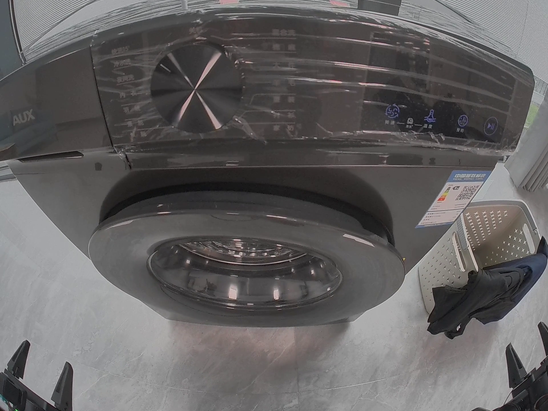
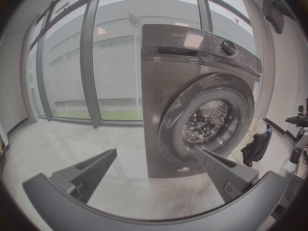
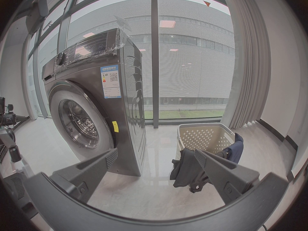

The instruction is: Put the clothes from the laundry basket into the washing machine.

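A dark grey front-loading washing machine stands before me, its round glass door shut. To its right sits a cream perforated laundry basket with dark clothes draped over its front rim, a black garment and a navy one beside it. From the right wrist view the basket and clothes lie ahead on the floor. My left gripper is low at the front left, open and empty. My right gripper is low at the front right, near the clothes, also open and empty.
Pale marble-look floor spreads in front of the machine. Large windows rise behind it and a grey curtain hangs beyond the basket. A white wall runs along the right side.
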